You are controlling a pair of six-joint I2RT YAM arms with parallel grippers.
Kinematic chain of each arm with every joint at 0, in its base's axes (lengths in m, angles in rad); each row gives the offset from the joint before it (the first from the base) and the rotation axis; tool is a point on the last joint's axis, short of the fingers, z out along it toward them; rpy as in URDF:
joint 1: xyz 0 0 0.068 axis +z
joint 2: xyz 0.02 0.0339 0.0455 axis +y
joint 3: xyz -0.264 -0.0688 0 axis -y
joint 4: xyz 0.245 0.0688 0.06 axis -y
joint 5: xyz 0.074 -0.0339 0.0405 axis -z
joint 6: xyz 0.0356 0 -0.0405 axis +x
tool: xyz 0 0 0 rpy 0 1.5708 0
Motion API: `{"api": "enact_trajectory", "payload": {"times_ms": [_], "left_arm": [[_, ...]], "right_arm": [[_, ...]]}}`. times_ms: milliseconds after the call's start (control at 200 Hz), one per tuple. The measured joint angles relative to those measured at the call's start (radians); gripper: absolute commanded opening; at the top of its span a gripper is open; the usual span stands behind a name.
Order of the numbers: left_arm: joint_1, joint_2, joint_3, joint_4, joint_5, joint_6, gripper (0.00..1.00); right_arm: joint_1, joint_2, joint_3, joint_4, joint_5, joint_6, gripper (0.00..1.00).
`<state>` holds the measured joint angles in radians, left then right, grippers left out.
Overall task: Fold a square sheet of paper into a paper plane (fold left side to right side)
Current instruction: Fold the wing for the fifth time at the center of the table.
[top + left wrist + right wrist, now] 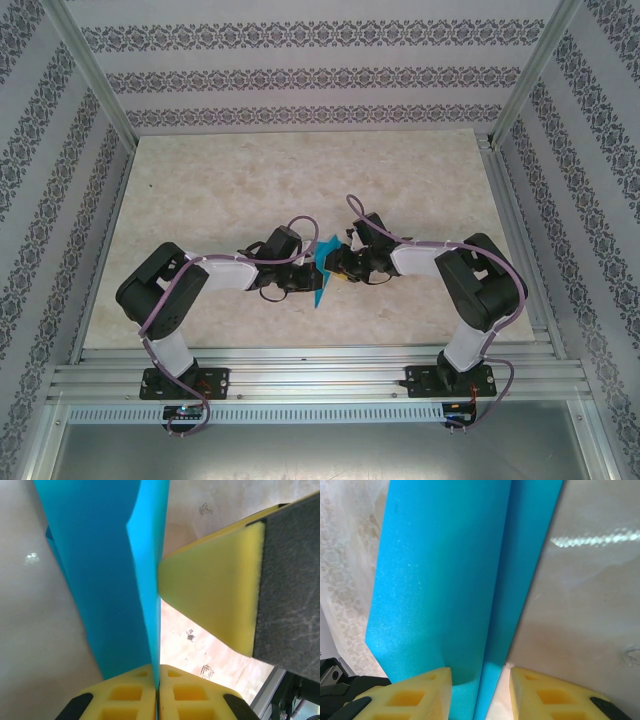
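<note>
Cyan-blue sheet of paper (322,268), creased lengthwise into layered flaps, sits between my two grippers over the middle of the pale marbled table (220,190). My left gripper (157,672) has its yellow fingers pressed together, with the paper pinched in the seam between them. My right gripper (480,674) is parted, one finger on each side of the fold. I cannot tell whether either one touches it. From my left wrist, a yellow right-gripper pad (210,595) sits just beside the sheet.
</note>
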<state>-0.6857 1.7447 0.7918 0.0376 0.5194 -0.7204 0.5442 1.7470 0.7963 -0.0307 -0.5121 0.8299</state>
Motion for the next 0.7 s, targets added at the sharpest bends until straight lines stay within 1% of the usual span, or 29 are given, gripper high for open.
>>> {"api": "enact_trajectory", "payload": {"times_ms": [25,175,245,455,550,699], "left_arm": [[0.001,0.0,0.0,0.0,0.0,0.0,0.18],[0.007,-0.003,0.0,0.0,0.0,-0.003,0.24],[0.01,-0.012,0.0,-0.001,0.0,-0.003,0.28],[0.025,-0.081,0.0,-0.022,0.0,0.005,0.41],[0.04,-0.121,0.0,-0.047,-0.001,0.009,0.43],[0.097,-0.16,0.002,-0.069,0.0,0.016,0.44]], "right_arm": [[0.002,0.003,0.004,-0.003,0.003,0.0,0.36],[0.006,0.018,0.027,-0.032,0.011,0.007,0.35],[0.006,0.019,0.033,-0.043,0.014,0.008,0.34],[0.006,0.028,0.048,-0.066,0.015,0.011,0.34],[0.006,0.028,0.048,-0.067,0.015,0.011,0.34],[0.006,0.028,0.048,-0.067,0.015,0.011,0.35]]}}
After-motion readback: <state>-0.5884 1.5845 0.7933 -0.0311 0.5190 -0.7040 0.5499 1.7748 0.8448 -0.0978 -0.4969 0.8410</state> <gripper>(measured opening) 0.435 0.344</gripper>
